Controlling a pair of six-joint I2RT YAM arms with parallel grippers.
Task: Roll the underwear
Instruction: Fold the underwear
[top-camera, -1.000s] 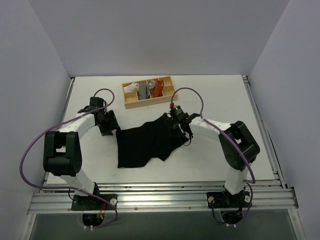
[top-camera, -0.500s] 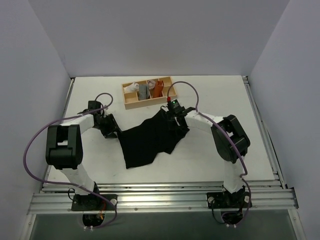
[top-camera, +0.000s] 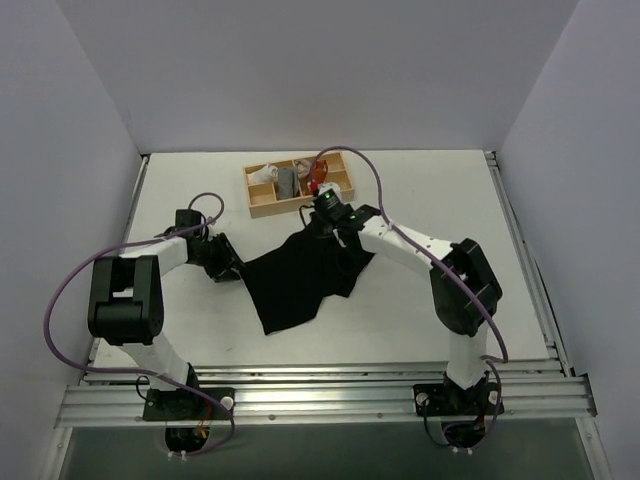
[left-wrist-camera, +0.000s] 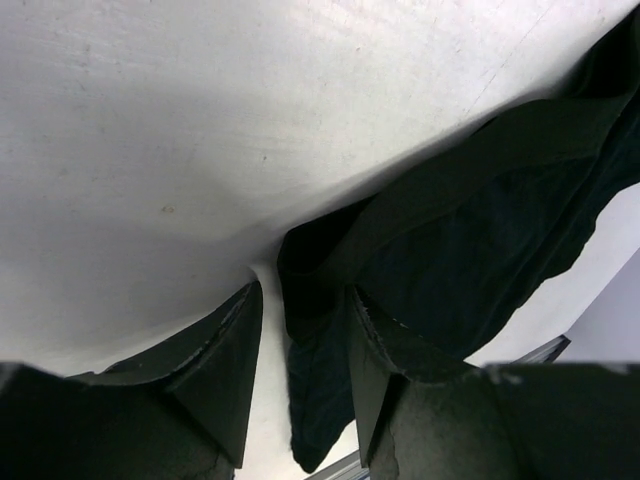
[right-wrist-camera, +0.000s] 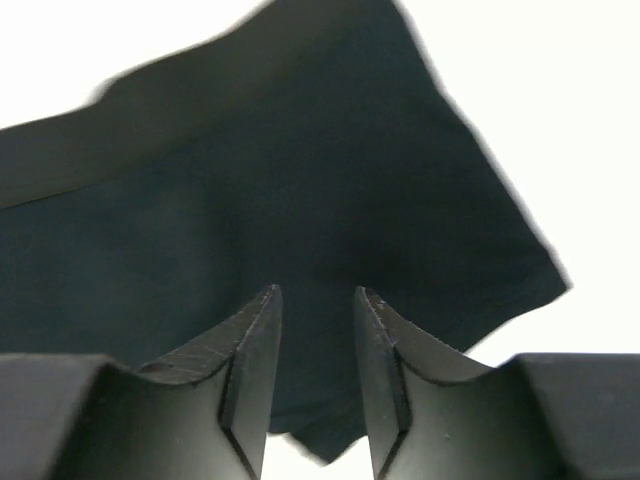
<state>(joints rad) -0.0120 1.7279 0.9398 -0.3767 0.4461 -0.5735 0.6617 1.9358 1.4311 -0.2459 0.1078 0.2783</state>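
Left arm (top-camera: 150, 252) folded, forearm low, reaching inward; left gripper (top-camera: 226, 266) jaws clearly parted. Right arm (top-camera: 410, 240) stretched forward-left; right gripper (top-camera: 326, 214) pitched down, jaws narrowly parted, as far as blur allows.

White arms (top-camera: 400, 240) with black joints, looping purple cables (top-camera: 346, 150)

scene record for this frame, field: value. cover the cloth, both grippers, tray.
underwear: black, spread loose and wrinkled mid-table, not rolled
left gripper: at the cloth's left corner, jaws apart, cloth edge between them
right gripper: over the cloth's far corner, near the tray; grip unclear
tray: wooden, compartmented, far side of the table
tray contents: white roll, grey roll, orange-brown roll partly hidden
rolling: not yet started
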